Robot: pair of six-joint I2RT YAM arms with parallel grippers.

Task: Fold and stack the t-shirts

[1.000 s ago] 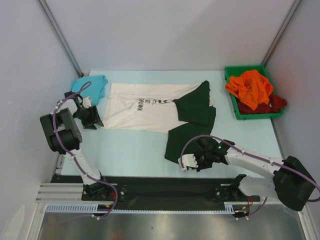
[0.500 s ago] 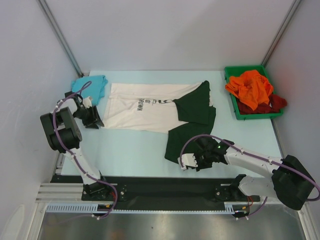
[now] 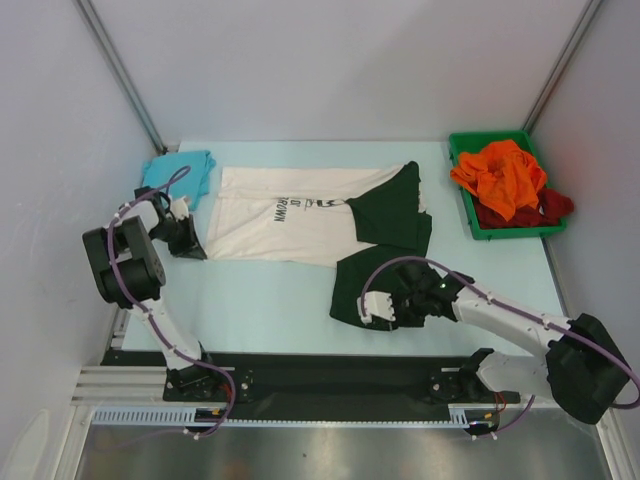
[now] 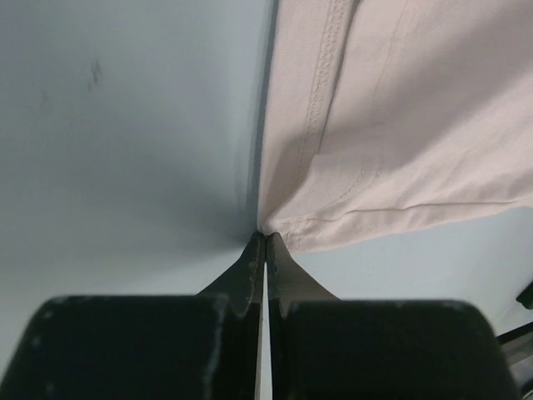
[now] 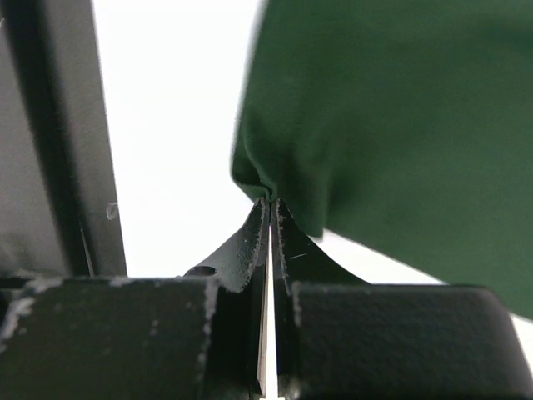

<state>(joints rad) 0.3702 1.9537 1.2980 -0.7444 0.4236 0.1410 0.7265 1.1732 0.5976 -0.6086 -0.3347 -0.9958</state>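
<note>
The cream t-shirt [image 3: 290,215] lies spread flat in the middle of the table, with dark green sleeves [image 3: 392,218] at its right end. My left gripper [image 3: 200,248] is at its near-left corner. In the left wrist view that gripper [image 4: 265,238] is shut on the hemmed corner of the cream cloth [image 4: 391,125]. My right gripper [image 3: 366,307] is at the near green sleeve [image 3: 352,280]. The right wrist view shows it [image 5: 271,203] shut on a pinch of the dark green cloth [image 5: 391,125].
A folded teal t-shirt [image 3: 181,175] lies at the far left, just beyond the left arm. A green bin [image 3: 468,215] at the far right holds an orange t-shirt [image 3: 498,175] and a dark red one [image 3: 548,208]. Walls stand close on both sides.
My left gripper has shut on the cream shirt's corner. My right gripper, still shut on the green sleeve, has moved a little away from the table's near edge.
</note>
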